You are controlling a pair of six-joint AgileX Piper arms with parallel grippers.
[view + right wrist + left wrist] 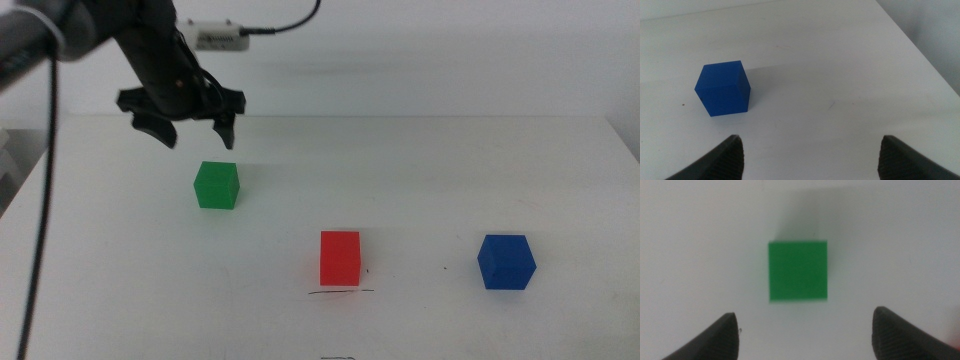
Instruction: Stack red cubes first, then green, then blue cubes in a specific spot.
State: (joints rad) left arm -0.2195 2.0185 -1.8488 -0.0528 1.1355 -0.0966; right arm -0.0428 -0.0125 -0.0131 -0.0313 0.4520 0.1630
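Red cube (340, 258) touches pen line (340, 292); green cube (217, 185) apart.

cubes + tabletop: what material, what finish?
Green cube, red cube, blue cube: matte, uniform colour, no glare; probably painted wood or plastic, can't tell which. Table: smooth white, faint sheen, likely laminate. Left gripper hangs open above the green cube; right gripper waits, open.

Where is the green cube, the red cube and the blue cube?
green cube (217, 185), middle view, on its front face.
red cube (340, 258), middle view, on its front face.
blue cube (723, 88), right wrist view, on its near side face.
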